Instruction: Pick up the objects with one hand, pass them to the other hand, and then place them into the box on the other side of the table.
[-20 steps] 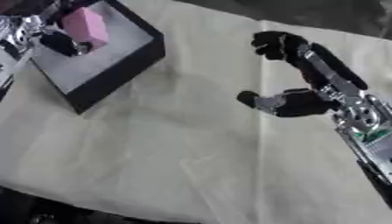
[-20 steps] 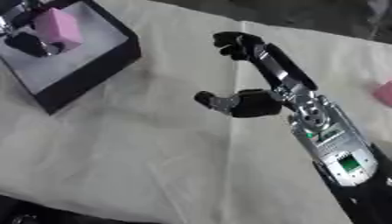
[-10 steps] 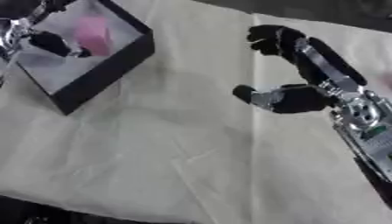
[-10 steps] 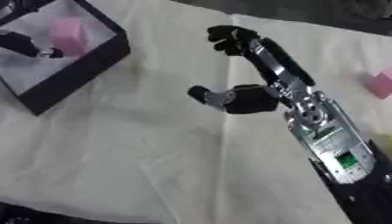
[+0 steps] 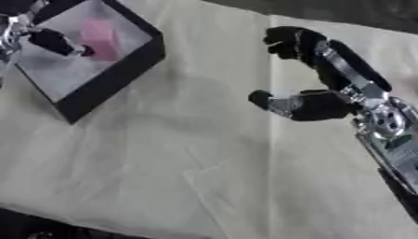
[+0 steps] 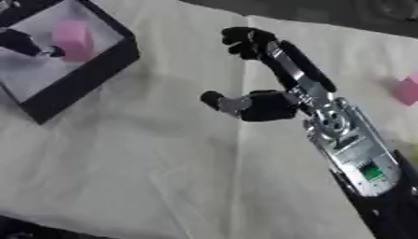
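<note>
A black box (image 5: pixel 114 77) with a pale floor stands at the table's far left. A pink block (image 5: pixel 100 35) shows blurred inside it. My left hand (image 5: pixel 51 41) reaches into the box from the upper left corner, right beside the block; I cannot tell whether it still holds it. My right hand (image 5: pixel 323 102) hovers over the middle right of the cloth, fingers stretched toward the far edge, thumb pointing left, nothing in it. A second pink block (image 6: pixel 406 89) lies at the far right edge in the right eye view.
A cream cloth (image 5: pixel 188 163) covers the table, with creases across its middle. Its near edge drops to a dark floor at the lower left. A dark strip runs along the far edge.
The camera has moved, so the box now shows slightly further left. The pink block is still in the box. My right hand has kept its pose.
</note>
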Tool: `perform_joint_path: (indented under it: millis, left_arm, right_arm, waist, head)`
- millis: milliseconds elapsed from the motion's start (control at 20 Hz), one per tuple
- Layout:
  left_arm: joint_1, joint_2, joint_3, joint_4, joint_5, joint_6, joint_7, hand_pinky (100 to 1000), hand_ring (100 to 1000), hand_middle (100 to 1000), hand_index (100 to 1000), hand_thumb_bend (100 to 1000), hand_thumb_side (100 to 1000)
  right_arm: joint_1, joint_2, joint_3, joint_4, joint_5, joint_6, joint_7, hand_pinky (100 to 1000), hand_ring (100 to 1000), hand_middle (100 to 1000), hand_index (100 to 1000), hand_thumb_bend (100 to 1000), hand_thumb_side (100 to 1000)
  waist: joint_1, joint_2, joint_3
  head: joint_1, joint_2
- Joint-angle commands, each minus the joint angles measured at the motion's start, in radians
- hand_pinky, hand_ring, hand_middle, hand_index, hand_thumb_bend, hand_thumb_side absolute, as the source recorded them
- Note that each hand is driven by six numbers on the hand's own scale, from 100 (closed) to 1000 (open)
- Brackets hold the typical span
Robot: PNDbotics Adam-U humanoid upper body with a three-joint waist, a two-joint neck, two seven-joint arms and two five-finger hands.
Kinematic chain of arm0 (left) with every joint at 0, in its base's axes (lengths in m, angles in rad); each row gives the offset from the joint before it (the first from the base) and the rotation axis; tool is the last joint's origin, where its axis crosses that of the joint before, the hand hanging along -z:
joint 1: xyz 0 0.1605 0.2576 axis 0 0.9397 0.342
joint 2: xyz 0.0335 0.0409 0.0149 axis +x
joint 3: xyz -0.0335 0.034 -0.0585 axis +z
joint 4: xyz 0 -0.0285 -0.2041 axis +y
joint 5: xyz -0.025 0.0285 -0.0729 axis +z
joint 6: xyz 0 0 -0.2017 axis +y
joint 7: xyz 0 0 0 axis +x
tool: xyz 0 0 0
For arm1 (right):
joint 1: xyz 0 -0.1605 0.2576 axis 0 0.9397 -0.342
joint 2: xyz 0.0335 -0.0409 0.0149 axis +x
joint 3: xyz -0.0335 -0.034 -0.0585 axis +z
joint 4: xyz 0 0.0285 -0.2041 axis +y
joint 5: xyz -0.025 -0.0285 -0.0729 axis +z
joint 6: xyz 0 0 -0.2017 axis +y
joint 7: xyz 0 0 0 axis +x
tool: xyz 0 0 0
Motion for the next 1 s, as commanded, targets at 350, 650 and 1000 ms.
perform_joint_path:
  millis: [350, 650, 1000]
  left_arm:
    - [0.028, 0.074, 0.05, -0.207, 0.141, 0.048, 0.025, 737, 712, 703, 775, 497, 372]
    - [0.087, 0.097, 0.077, -0.312, 0.244, 0.085, 0.073, 725, 702, 691, 762, 465, 391]
    - [0.139, 0.111, 0.106, -0.375, 0.362, 0.098, 0.152, 718, 701, 707, 773, 432, 413]
  right_arm:
    - [-0.027, -0.047, -0.032, -0.034, -0.007, 0.021, -0.012, 868, 829, 796, 876, 588, 232]
    - [-0.031, -0.089, -0.064, -0.044, -0.029, 0.049, -0.022, 865, 821, 793, 868, 585, 234]
    - [-0.038, -0.177, -0.112, -0.03, -0.098, 0.104, 0.014, 865, 820, 800, 864, 590, 254]
  waist:
    - [0.018, -0.035, -0.008]
    - [0.027, -0.032, -0.01]
    - [0.035, -0.032, -0.009]
  head:
    - [-0.096, 0.006]
    - [-0.15, 0.024]
    - [-0.169, 0.043]
